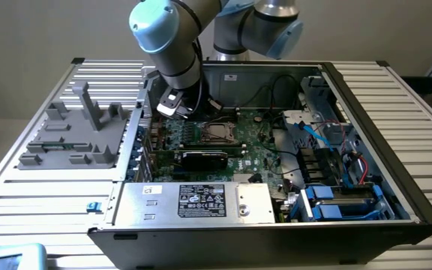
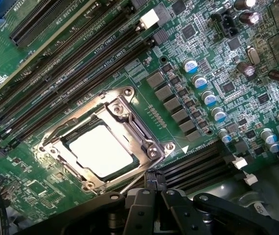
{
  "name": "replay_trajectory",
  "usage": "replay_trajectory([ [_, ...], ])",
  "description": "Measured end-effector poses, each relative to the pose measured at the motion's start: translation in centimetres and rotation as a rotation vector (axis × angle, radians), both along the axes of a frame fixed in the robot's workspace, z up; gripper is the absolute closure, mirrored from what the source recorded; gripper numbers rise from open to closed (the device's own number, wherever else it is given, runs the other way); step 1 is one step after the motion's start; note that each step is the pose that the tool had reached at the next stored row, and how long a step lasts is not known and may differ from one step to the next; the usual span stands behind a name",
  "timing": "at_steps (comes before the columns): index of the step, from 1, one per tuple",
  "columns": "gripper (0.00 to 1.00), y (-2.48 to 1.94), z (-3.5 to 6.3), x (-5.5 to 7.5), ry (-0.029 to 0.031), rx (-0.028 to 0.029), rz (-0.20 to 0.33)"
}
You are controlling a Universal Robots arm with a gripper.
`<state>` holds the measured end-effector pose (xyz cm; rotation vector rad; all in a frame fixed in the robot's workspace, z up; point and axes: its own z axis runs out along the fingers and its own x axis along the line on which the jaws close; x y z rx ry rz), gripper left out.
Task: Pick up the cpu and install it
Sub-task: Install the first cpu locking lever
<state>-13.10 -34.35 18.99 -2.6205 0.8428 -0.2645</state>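
Slatted table (image 1: pixel 43 191): carries the open computer case (image 1: pixel 396 185) that the claw works in.
Grey fixture (image 1: pixel 73 140): on the table outside the case, well apart from the claw, toward the exterior view's left.
Claw (image 2: pixel 154 180): down inside the case over the motherboard (image 2: pixel 218 58); fingertips together, nothing between them.
cpu (image 2: pixel 102 149): seated flat in its socket, with the metal socket frame (image 2: pixel 129 105) around its edges. It is near the claw's tips and not touching them.
Memory slots (image 2: pixel 81 63): long dark rows beyond the socket, farther from the claw than the cpu.
Graphics card (image 1: pixel 205 158): near the claw, on the camera's side of the socket.
Power supply (image 1: pixel 193 201): silver box with a black label, farther from the claw than the graphics card.
Blue drive bays (image 1: pixel 332 203): well apart from the claw, toward the exterior view's right.
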Motion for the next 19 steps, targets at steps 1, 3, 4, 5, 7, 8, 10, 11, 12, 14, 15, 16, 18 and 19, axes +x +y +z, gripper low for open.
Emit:
replay_trajectory([
  [1,0.89,0.00,-0.01,0.06,0.0000,0.0001,0.000],
  [3,0.89,0.00,-0.01,0.12,0.0002,-0.0001,0.000],
  [4,0.89,0.00,-0.02,0.16,0.0000,0.0000,0.000],
  [5,0.89,0.00,-0.02,0.19,0.0000,-0.0001,-0.001],
  [7,0.89,0.00,-0.02,0.23,0.0001,-0.0001,-0.001],
  [8,0.89,0.00,-0.02,0.27,0.0000,0.0000,-0.001],
  [10,0.89,0.00,-0.02,0.40,0.0001,-0.0001,-0.001],
  [11,0.89,0.00,-0.02,0.49,0.0000,0.0000,-0.001],
  [12,0.89,-0.03,-0.03,0.58,-0.0001,0.0002,-0.002],
  [14,0.89,-0.09,-0.03,0.76,0.0000,0.0000,-0.002],
  [15,0.89,-0.10,-0.02,0.82,0.0000,0.0000,-0.002],
  [16,0.89,-0.11,-0.02,0.89,0.0000,0.0000,-0.003],
  [18,0.89,-0.11,-0.02,0.99,0.0001,-0.0001,-0.003],
  [19,0.89,-0.12,-0.02,1.02,0.0000,-0.0001,-0.003],
])
